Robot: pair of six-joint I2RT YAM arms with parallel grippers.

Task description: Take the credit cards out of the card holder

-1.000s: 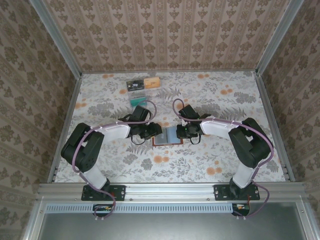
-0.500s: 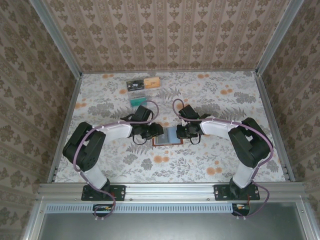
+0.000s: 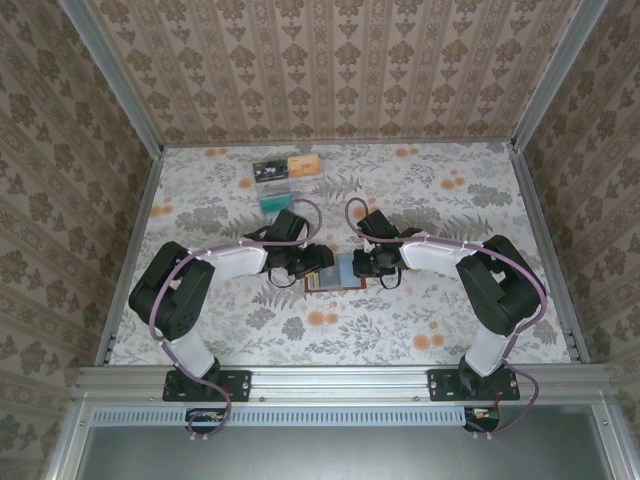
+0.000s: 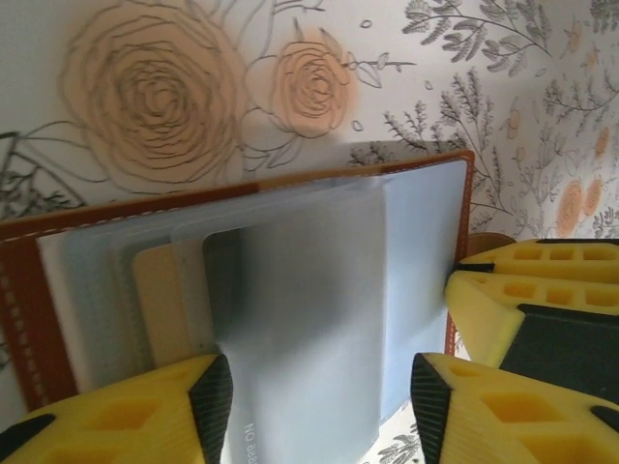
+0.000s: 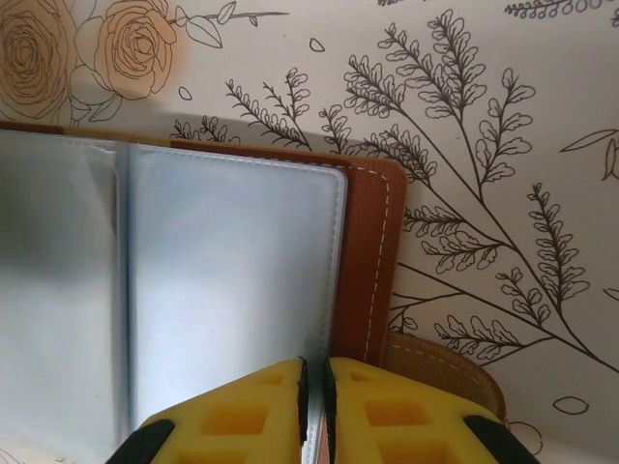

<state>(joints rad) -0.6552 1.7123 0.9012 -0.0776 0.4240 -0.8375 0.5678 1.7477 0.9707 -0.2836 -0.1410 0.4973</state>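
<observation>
Between the parted jaws of your left gripper sits a frosted grey card, its left edge against one pad with a gap at the other, so nothing is pinched. Just left of that pad a tan card shows in a pocket of the card holder, which lies open and flat under the gripper. Opposite, your right gripper is closed to a sliver on the holder's far edge, pinning it. Well beyond the left gripper lie a black piece, an orange piece and a teal piece, about the size of cards

My judgement of the risk: close on the soft sleeve rather than the card and you drag the holder out of the right grip; a skewed pull jams the card in its pocket

Against a second ago, your left jaws have widened and the gripper has slid further over the holder; the right arm has not moved
</observation>
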